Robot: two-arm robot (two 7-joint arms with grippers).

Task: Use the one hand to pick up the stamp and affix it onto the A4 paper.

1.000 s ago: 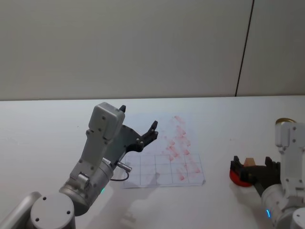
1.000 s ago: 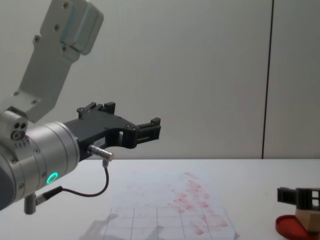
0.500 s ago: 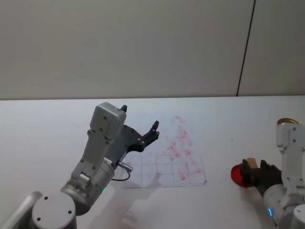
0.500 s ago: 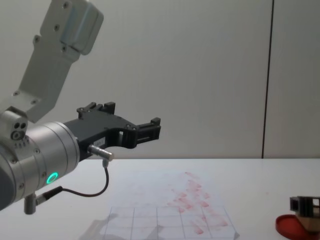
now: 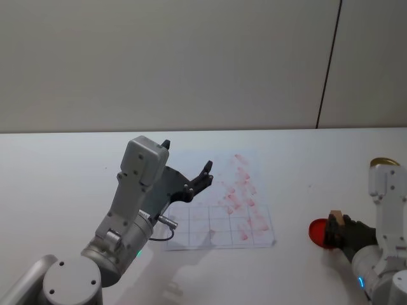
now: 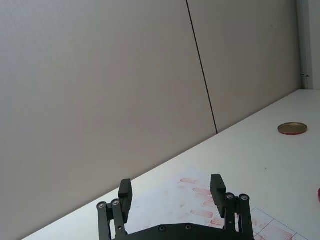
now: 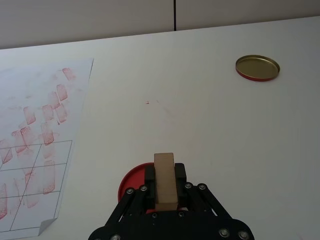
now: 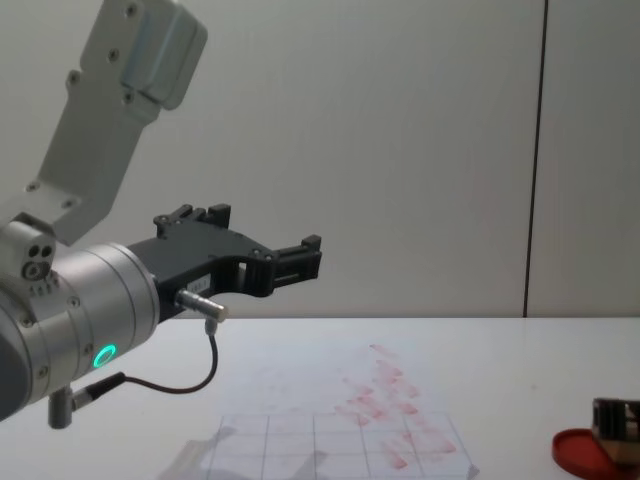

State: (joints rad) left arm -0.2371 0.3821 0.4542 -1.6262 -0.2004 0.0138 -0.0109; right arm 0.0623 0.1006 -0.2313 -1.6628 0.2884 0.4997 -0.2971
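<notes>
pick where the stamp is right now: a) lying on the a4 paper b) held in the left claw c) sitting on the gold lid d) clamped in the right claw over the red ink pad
d, since the right wrist view shows the stamp pinched upright in the right claw above the red ink pad, well off the A4 paper.

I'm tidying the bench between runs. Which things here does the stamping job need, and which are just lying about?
In the job:
- the stamp, gripped by the right gripper
- the red ink pad below it
- the A4 paper

Lying about:
- the round metal lid, off to the right beyond the pad
- the left gripper, open and raised over the paper, idle
</notes>
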